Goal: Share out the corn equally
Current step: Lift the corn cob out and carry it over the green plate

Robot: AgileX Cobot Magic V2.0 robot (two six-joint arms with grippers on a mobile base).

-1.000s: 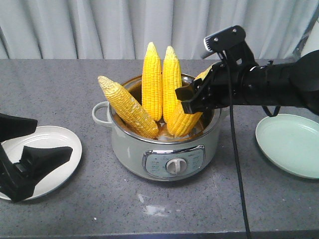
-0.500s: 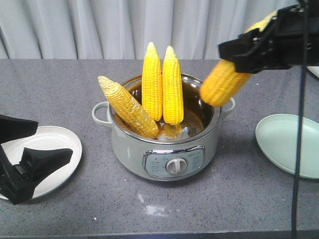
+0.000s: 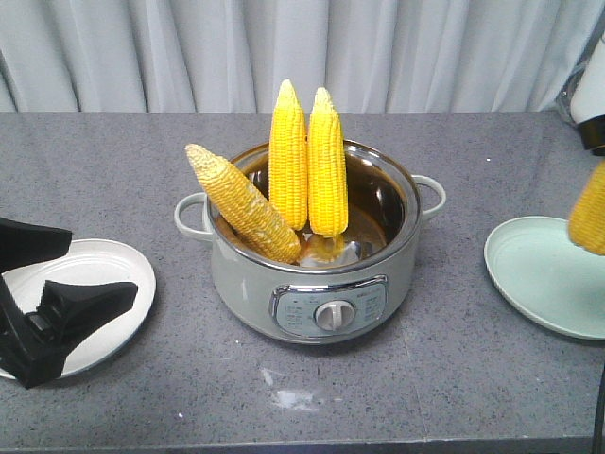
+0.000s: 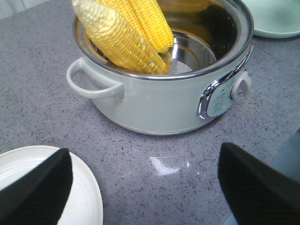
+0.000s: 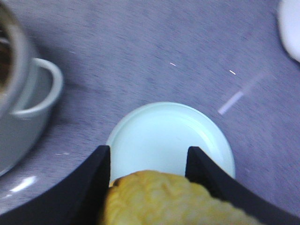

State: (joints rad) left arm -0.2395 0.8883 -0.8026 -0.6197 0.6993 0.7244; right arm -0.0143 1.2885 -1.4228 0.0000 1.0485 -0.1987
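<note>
Though the front view crops it, right claw [image 5: 147, 157] clamped on cob [image 5: 161, 198] over green plate [image 5: 168, 126], left claw [image 4: 145, 157] apart.

Bright yellow row-patterned corn cobs [image 3: 288, 161]; pale sage-green round electric pot [image 3: 244, 284], shiny steel inside; speckled dark-grey stone bench [image 3: 473, 378]; one glossy white round plate [image 3: 113, 260], one mint-green round plate [image 3: 539, 274]; matte black left fingers [image 3: 85, 301]

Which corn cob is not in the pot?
The cob held between the right arm's jaws, over the green plate. The other three stand in the pot, one leaning sideways.
</note>
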